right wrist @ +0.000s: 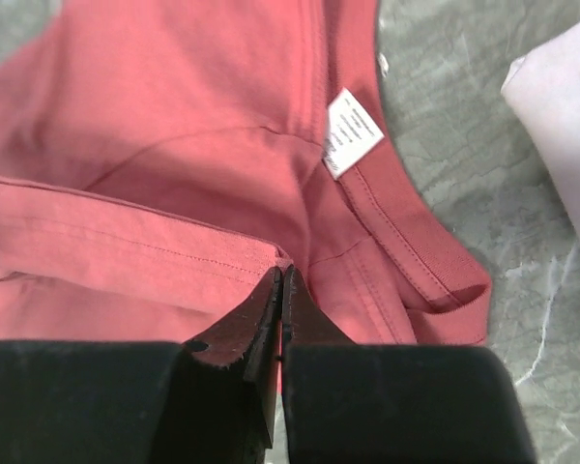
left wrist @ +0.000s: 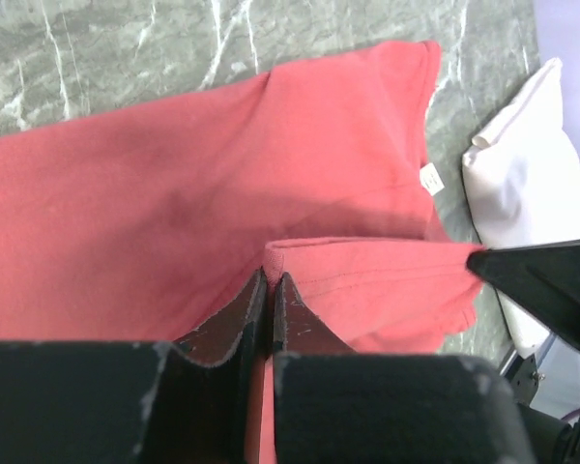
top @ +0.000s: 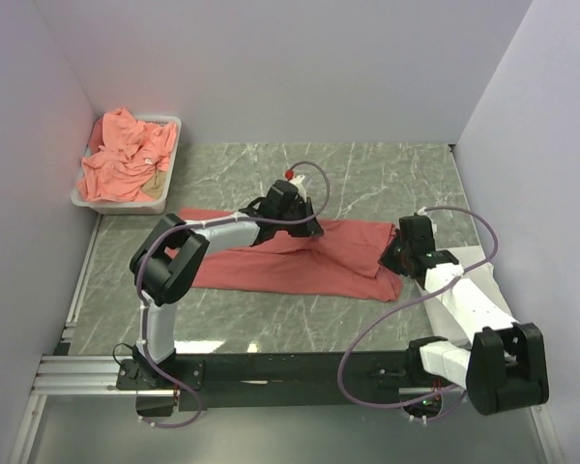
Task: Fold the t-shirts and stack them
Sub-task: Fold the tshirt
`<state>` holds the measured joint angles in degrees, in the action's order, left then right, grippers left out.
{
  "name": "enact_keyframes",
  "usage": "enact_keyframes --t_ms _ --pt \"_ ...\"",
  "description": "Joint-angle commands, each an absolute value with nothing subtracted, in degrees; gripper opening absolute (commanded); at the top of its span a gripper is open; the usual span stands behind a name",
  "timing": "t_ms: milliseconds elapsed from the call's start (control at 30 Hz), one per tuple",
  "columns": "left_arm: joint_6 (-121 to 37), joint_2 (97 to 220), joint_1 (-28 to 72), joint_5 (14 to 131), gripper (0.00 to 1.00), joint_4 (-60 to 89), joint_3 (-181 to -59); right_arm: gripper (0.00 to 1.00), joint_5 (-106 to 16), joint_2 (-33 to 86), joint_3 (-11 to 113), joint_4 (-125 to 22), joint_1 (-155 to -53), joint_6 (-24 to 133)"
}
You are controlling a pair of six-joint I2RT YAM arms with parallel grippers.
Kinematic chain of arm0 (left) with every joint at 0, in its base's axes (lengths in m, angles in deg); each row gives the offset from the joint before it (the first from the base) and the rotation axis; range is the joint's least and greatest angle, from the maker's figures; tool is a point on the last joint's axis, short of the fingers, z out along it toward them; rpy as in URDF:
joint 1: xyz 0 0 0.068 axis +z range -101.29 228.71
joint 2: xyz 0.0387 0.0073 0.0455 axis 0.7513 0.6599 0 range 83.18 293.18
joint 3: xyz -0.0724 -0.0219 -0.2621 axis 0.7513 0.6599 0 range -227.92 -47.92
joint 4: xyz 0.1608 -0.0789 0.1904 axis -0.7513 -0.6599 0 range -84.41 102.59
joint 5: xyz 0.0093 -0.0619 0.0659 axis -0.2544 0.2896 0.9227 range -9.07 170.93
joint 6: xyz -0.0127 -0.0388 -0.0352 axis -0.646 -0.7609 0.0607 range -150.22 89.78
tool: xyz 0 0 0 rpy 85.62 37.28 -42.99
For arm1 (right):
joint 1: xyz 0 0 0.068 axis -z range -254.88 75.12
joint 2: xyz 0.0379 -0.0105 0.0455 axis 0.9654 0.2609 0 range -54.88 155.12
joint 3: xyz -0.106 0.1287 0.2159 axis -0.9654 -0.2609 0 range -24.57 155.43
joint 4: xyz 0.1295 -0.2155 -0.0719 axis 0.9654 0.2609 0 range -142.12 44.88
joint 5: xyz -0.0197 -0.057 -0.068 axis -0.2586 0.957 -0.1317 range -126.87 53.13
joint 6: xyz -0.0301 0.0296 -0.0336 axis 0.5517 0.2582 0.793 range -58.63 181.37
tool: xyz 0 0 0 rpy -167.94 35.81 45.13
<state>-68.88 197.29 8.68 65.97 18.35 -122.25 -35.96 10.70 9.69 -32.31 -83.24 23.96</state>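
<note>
A coral-red t-shirt (top: 300, 263) lies spread across the middle of the marble table. My left gripper (top: 305, 228) is over the shirt's middle. In the left wrist view it (left wrist: 271, 275) is shut on a lifted fold of the red fabric (left wrist: 367, 280). My right gripper (top: 396, 255) is at the shirt's right end, by the neck. In the right wrist view it (right wrist: 282, 273) is shut on a stitched hem (right wrist: 126, 242), beside the collar and its white neck label (right wrist: 353, 132). More salmon-pink t-shirts (top: 126, 159) are heaped at the back left.
The heap fills a white plastic tray (top: 170, 124) in the back left corner against the walls. A white cloth-like thing lies close to the shirt's right end and shows in the left wrist view (left wrist: 522, 184). Bare marble (top: 387, 174) stretches behind the shirt.
</note>
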Motion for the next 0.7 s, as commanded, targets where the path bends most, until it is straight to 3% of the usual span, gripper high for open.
enact_keyframes --t_ms 0,433,667 --pt "-69.3 193.2 8.3 66.6 0.04 22.3 -120.1 0.03 -34.0 7.3 12.4 -30.6 -82.8 25.4" --pt "-71.1 188.8 7.4 69.0 0.02 28.1 -109.7 0.03 -36.3 6.1 12.8 -29.9 -83.8 29.0" --pt "-71.2 188.2 6.6 71.3 0.01 28.9 -107.5 0.02 -33.1 7.9 12.3 -28.9 -90.2 27.8"
